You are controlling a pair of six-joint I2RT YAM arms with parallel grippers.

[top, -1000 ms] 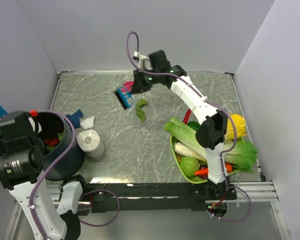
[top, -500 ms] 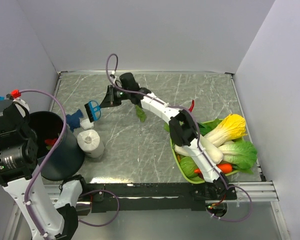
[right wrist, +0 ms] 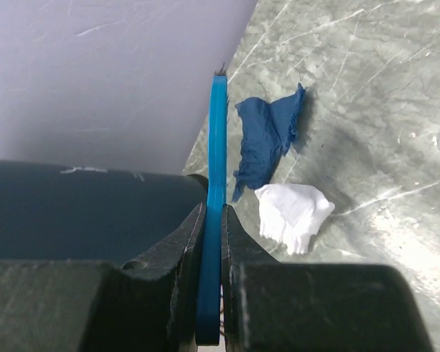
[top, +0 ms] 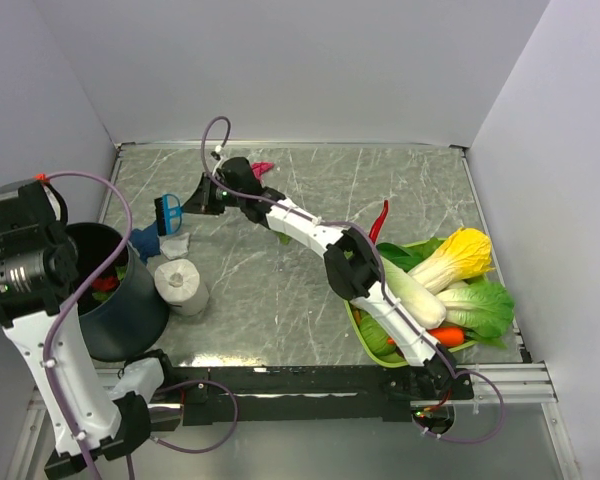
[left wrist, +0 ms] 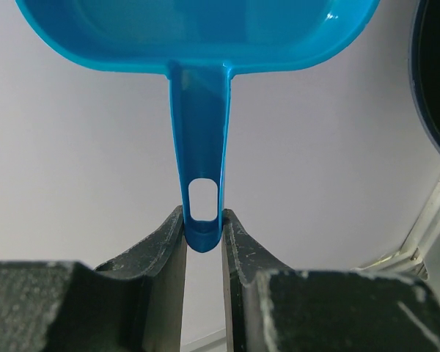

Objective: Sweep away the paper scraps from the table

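Observation:
My right gripper (top: 202, 196) reaches to the far left of the table (top: 280, 300), shut on a blue brush (top: 168, 213). In the right wrist view the brush (right wrist: 218, 139) stands edge-on between my jaws (right wrist: 213, 213), just left of a blue paper scrap (right wrist: 268, 136) and a white scrap (right wrist: 293, 213). From above, the blue scrap (top: 145, 243) and white scrap (top: 175, 245) lie by the bin. A magenta scrap (top: 262, 168) lies at the back. A green scrap (top: 284, 237) shows partly under my right arm. My left gripper (left wrist: 203, 227) is shut on the handle of a blue dustpan (left wrist: 198, 29), held against the left wall.
A dark bin (top: 120, 300) stands at the near left with red and green scraps inside. A white tissue roll (top: 182, 283) stands beside it. A red chilli (top: 382, 220) lies by a green basket (top: 352, 310) of vegetables at the right. White walls enclose the table.
My right arm has swung the brush from the back middle leftward to beside the blue and white scraps. My left arm has shifted slightly by the left wall.

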